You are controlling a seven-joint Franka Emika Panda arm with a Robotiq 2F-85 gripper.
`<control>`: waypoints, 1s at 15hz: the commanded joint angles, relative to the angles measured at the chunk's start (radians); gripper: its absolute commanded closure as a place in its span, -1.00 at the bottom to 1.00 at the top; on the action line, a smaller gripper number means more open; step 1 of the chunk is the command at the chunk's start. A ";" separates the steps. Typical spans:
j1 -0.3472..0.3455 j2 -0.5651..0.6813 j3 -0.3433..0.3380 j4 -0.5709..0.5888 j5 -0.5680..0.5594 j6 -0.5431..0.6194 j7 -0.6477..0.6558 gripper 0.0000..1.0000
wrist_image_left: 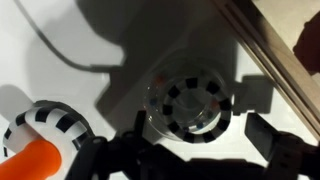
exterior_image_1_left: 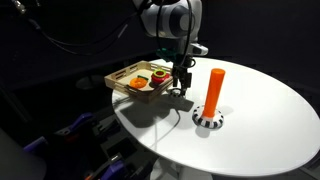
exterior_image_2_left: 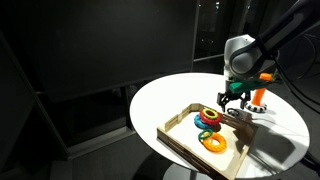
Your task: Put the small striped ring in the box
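The small striped ring [wrist_image_left: 190, 105], flat with black-and-white radial stripes, lies on the white table in the wrist view. It sits just outside the wooden wall of the box [wrist_image_left: 272, 55]. My gripper [wrist_image_left: 198, 130] is open, low over the table, with one dark finger on each side of the ring; neither visibly touches it. In both exterior views the gripper [exterior_image_1_left: 180, 82] [exterior_image_2_left: 230, 101] hangs beside the light-wood box [exterior_image_1_left: 118, 80] [exterior_image_2_left: 176, 136], which holds orange, red and green pieces. I can make out the ring in those views.
An upright orange peg [exterior_image_1_left: 214, 88] [exterior_image_2_left: 258, 94] with a larger striped ring around its base [exterior_image_1_left: 208, 120] [wrist_image_left: 55, 125] stands close by on the round white table [exterior_image_1_left: 270, 120]. The box lies near the table's edge, with dark surroundings beyond.
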 commanded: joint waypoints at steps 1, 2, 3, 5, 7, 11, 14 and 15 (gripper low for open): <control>0.009 0.008 -0.014 -0.002 0.002 0.020 0.034 -1.00; 0.009 0.011 -0.015 -0.002 0.003 0.021 0.038 -1.00; 0.008 0.014 -0.015 -0.002 0.004 0.020 0.042 -1.00; 0.009 0.020 -0.015 -0.003 0.004 0.020 0.049 -1.00; 0.010 0.025 -0.015 -0.002 0.004 0.019 0.057 -1.00; 0.010 0.033 -0.016 -0.001 0.005 0.017 0.063 -0.31; 0.010 0.015 -0.017 0.004 0.003 0.007 0.075 -0.15; 0.009 0.010 -0.017 0.005 0.003 0.005 0.076 -0.01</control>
